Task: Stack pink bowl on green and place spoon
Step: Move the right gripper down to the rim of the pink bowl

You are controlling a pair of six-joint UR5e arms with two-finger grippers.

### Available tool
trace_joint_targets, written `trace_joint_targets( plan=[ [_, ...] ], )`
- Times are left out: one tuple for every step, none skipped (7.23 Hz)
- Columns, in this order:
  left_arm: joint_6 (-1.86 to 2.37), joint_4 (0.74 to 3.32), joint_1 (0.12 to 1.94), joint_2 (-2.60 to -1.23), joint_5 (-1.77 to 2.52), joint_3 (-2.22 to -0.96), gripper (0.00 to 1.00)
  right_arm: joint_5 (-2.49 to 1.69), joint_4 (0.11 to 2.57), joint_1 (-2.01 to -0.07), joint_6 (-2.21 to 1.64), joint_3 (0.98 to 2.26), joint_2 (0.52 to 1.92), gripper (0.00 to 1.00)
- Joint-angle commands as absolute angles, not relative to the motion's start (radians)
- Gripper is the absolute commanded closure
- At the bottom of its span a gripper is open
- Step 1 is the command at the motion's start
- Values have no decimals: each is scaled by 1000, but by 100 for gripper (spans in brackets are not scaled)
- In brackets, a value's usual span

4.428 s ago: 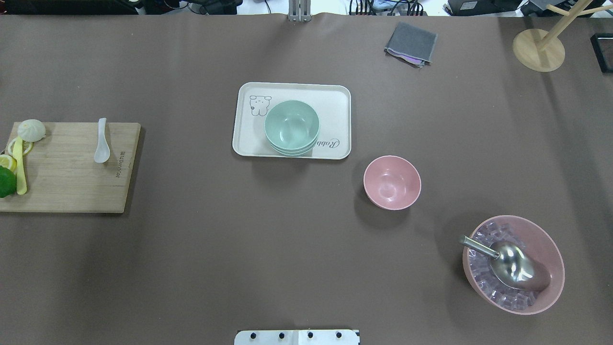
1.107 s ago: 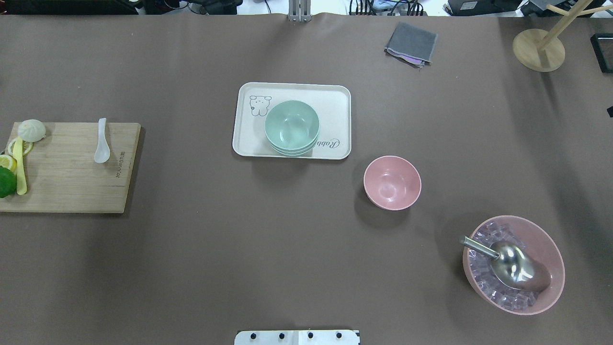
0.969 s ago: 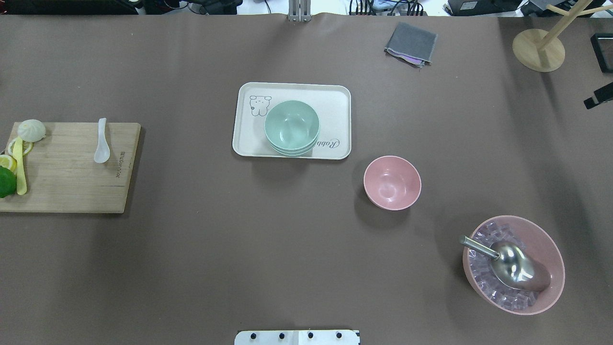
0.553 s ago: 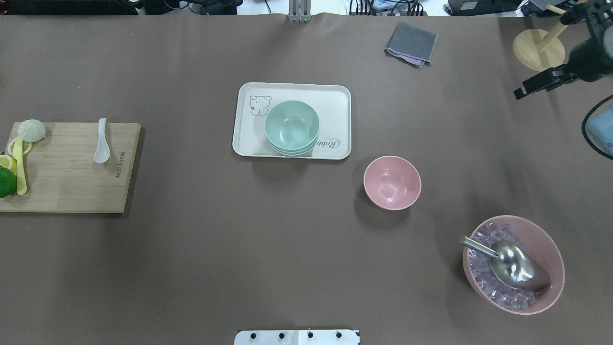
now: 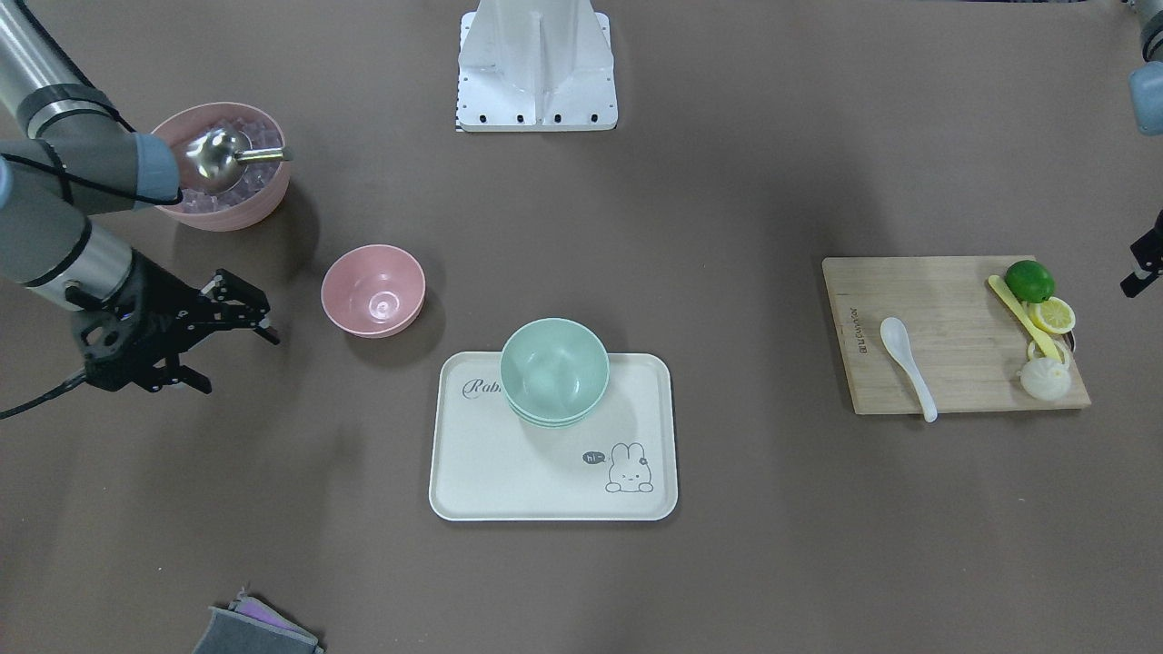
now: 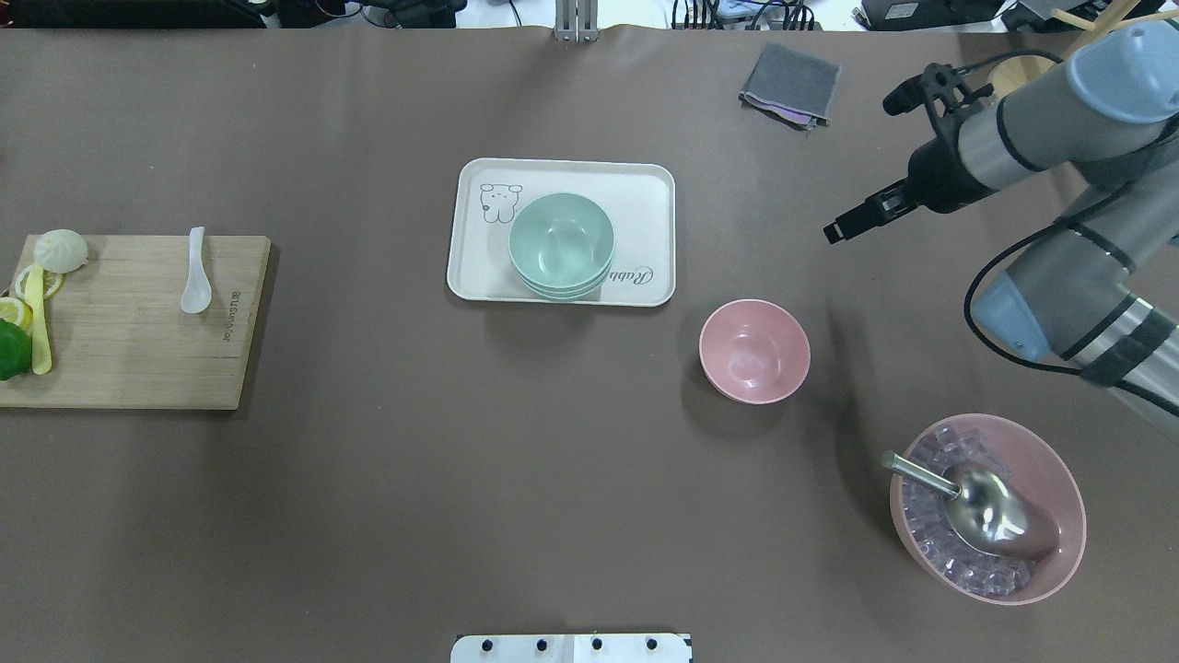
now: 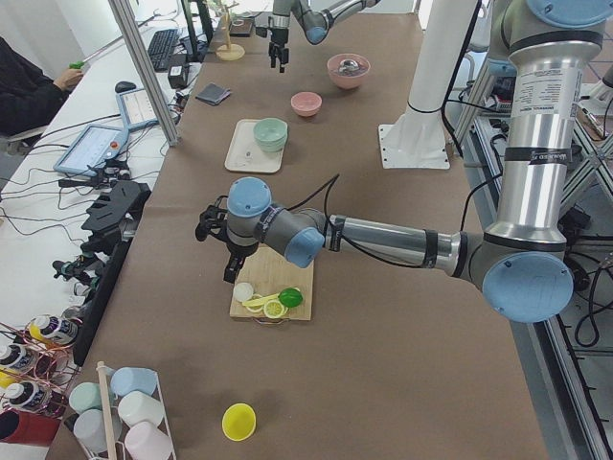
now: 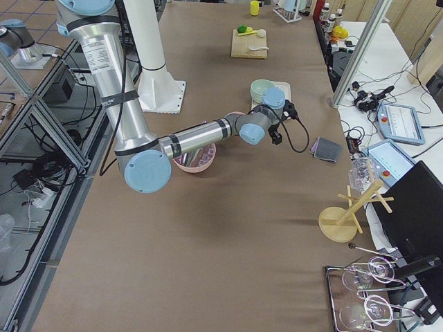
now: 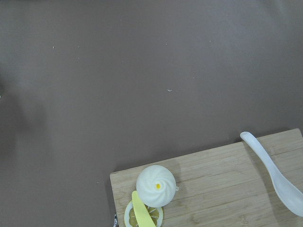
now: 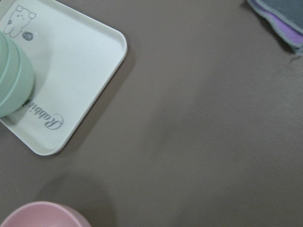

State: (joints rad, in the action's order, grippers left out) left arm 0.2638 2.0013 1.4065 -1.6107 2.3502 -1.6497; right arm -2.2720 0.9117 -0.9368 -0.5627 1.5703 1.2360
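The pink bowl (image 6: 754, 351) stands upright on the table, right of the cream tray (image 6: 645, 193). Stacked green bowls (image 6: 561, 244) sit on the tray. The white spoon (image 6: 195, 272) lies on the wooden board (image 6: 129, 350) at the far left. My right gripper (image 5: 238, 363) is open and empty, hovering beyond and to the right of the pink bowl (image 5: 373, 291). My left gripper (image 5: 1143, 268) is outside the top view, above the table near the board's bun end; I cannot tell its state. The left wrist view shows the spoon (image 9: 274, 172).
A large pink bowl (image 6: 1059, 470) of ice with a metal scoop (image 6: 986, 511) stands at the near right. A grey cloth (image 6: 790, 83) lies at the far right. A bun (image 6: 61, 250), lemon slices and a lime (image 6: 11, 350) sit on the board.
My right arm has come in from the right edge and swung left over the table toward the pink bowl. The bowls, tray and spoon have not moved.
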Motion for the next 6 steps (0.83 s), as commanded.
trace_joint_targets(
  plan=[
    [264,2002,1404,-1609,2350,-1649,2,-2235,839,-847,-638,1575,1232,0],
    [262,2002,1402,-1608,2353,-1649,2,-2199,839,-798,-638,1574,1233,0],
    [264,2002,1398,-1608,2353,-1651,2,-2183,841,-749,-637,1560,1235,1],
    [264,2003,1396,-1608,2355,-1649,2,-2168,841,-717,-637,1556,1249,17],
    [262,2002,1394,-1609,2353,-1649,2,-2168,841,-707,-637,1555,1261,38],
    [262,2002,1394,-1609,2353,-1649,2,-2171,841,-709,-635,1555,1262,60]
  ],
)
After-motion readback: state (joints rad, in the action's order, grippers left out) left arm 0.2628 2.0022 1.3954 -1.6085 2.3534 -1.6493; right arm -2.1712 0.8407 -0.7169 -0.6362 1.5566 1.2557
